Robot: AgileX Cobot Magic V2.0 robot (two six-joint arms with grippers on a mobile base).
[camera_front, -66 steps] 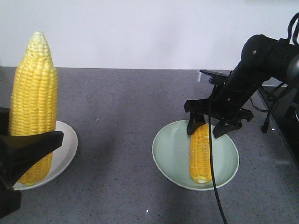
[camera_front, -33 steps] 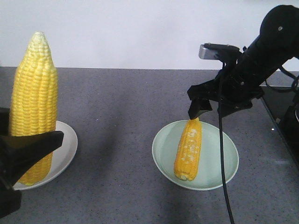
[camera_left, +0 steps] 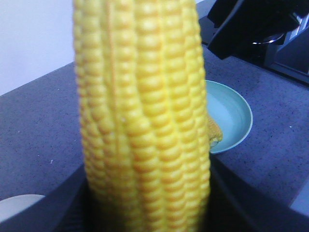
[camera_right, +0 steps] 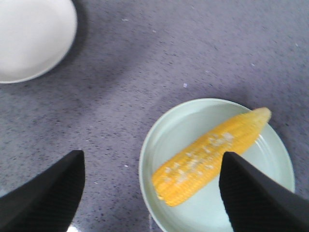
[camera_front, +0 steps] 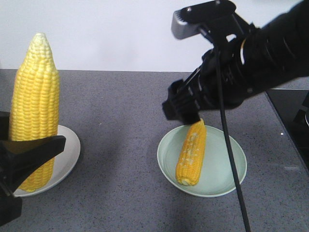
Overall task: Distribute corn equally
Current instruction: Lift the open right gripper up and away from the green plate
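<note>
Lifted clear, my right gripper (camera_right: 149,193) hangs open over the cob (camera_front: 191,153) left on the green plate (camera_front: 234,179), while my left gripper (camera_front: 26,154) clamps another cob (camera_front: 35,96) upright above the white plate (camera_front: 70,150).

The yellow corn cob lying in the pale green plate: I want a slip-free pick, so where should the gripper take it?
Grip the yellow corn cob across its thick middle from straight above; it lies flat and diagonal in the pale green plate, so turn the jaws crosswise to its length, avoiding the tapered tip.

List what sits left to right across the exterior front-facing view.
Left tool holding an upright cob → white plate → green plate → lying cob, right tool above its tip.
</note>
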